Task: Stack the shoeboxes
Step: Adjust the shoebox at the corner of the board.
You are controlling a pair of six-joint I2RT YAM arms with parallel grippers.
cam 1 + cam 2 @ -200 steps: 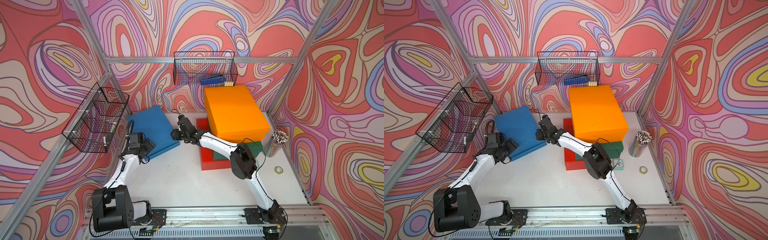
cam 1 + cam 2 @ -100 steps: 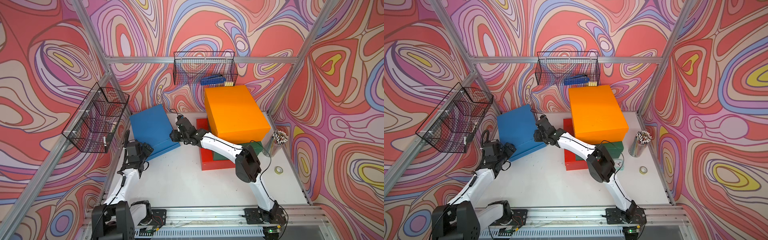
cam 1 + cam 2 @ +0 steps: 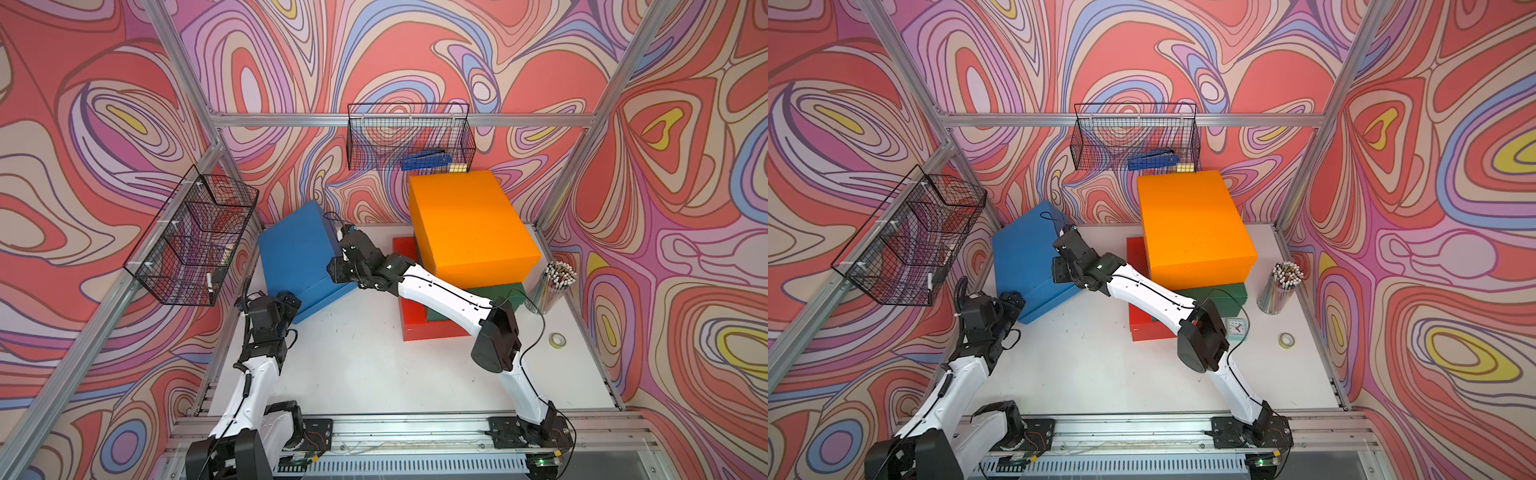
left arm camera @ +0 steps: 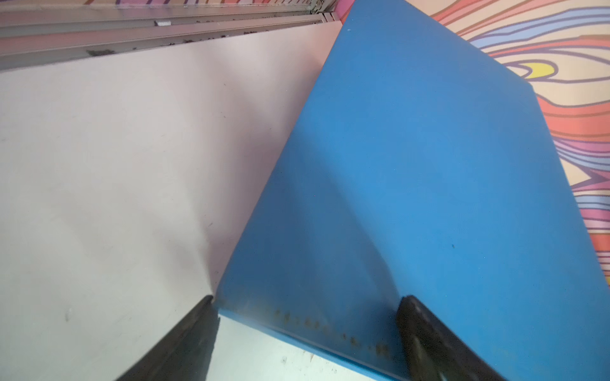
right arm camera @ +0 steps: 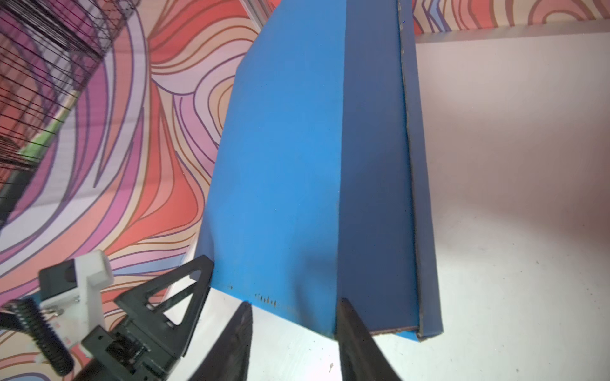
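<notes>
Three of the four shoeboxes were piled at the back right of the table (image 3: 365, 365): the orange box (image 3: 469, 224) on the green box (image 3: 498, 295), the green on the red box (image 3: 411, 328). The blue box (image 3: 295, 249) stood apart at the back left, tilted, not on the pile. Your left hand (image 4: 305, 298), fingers spread wide, sat at its near corner. Your right hand (image 5: 293, 301), fingers about half apart, straddled the box's edge; whether it gripped could not be told. What was left, by my reading: lifting the blue box onto the orange one.
</notes>
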